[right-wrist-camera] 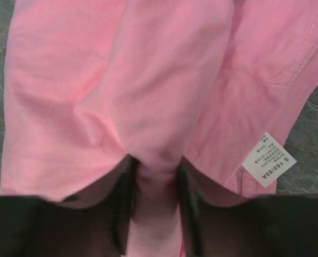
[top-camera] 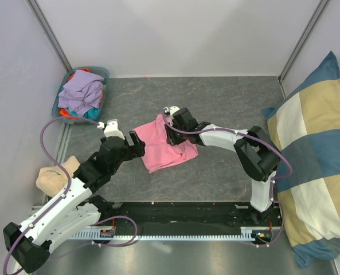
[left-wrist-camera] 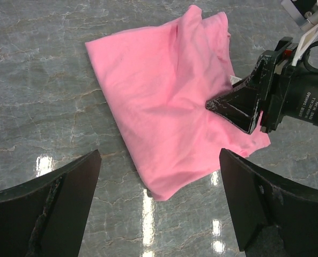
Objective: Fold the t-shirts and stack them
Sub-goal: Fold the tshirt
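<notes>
A bright pink t-shirt (top-camera: 164, 148) lies partly folded on the grey marbled table, with its white neck label (right-wrist-camera: 268, 159) showing at one side. My right gripper (top-camera: 171, 133) is down on the shirt's right part. In the right wrist view its jaws (right-wrist-camera: 154, 171) pinch a raised ridge of the pink cloth (right-wrist-camera: 148, 80). My left gripper (top-camera: 136, 144) hangs wide open just left of the shirt. Ahead of its fingers (left-wrist-camera: 160, 155) is the shirt's near corner (left-wrist-camera: 164, 101), untouched. The right gripper (left-wrist-camera: 239, 107) also shows in the left wrist view.
A teal basket (top-camera: 105, 74) at the back left holds several more t-shirts, lavender (top-camera: 81, 91) on top with orange and teal beneath. A beige cloth lump (top-camera: 55, 175) lies at the left edge. A large blue-and-cream checked cushion (top-camera: 313, 160) leans at the right.
</notes>
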Motion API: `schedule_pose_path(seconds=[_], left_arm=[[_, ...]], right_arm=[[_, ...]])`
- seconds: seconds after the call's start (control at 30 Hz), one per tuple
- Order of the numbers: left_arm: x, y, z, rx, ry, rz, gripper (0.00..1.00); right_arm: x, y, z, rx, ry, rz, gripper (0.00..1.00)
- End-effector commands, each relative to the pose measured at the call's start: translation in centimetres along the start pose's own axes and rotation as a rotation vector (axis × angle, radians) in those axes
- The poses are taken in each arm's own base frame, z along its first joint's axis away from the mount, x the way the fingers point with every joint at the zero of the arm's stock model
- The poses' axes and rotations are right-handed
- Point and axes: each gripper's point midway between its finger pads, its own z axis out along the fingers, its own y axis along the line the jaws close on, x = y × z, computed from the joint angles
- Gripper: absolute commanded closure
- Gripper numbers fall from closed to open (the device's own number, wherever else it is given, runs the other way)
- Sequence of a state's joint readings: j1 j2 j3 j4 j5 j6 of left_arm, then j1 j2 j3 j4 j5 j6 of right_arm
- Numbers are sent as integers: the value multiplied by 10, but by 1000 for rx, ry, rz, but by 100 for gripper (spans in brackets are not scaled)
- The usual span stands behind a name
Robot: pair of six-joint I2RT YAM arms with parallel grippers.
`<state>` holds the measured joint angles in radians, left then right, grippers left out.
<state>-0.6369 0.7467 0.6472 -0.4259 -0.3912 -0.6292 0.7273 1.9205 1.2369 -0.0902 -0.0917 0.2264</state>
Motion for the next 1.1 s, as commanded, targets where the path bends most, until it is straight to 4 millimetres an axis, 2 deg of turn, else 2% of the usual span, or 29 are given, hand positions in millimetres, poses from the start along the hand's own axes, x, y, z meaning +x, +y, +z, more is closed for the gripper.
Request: schedule_pose_path(seconds=[0.0, 0.1, 0.27, 0.47, 0.63, 0.83, 1.07], left_arm=[[3, 5, 0, -17, -7, -17, 0], [5, 5, 0, -17, -1, -18, 1], [6, 7, 0, -18, 1, -20, 1], [10, 8, 2, -22, 8, -21, 1], [14, 6, 5, -16, 20, -24, 0], [21, 2, 12, -3, 43, -23, 1], [23, 1, 14, 2, 48, -21, 1]], right_arm=[[-37, 12, -6, -38, -98, -13, 76], [-43, 13, -14, -40, -117, -14, 88], [-55, 14, -34, -25, -153, -8, 98], [-67, 9, -60, 27, -203, 18, 99], [-67, 2, -75, 69, -224, 42, 99], [-57, -11, -77, 132, -223, 76, 99], [-53, -14, -78, 148, -223, 99, 99]])
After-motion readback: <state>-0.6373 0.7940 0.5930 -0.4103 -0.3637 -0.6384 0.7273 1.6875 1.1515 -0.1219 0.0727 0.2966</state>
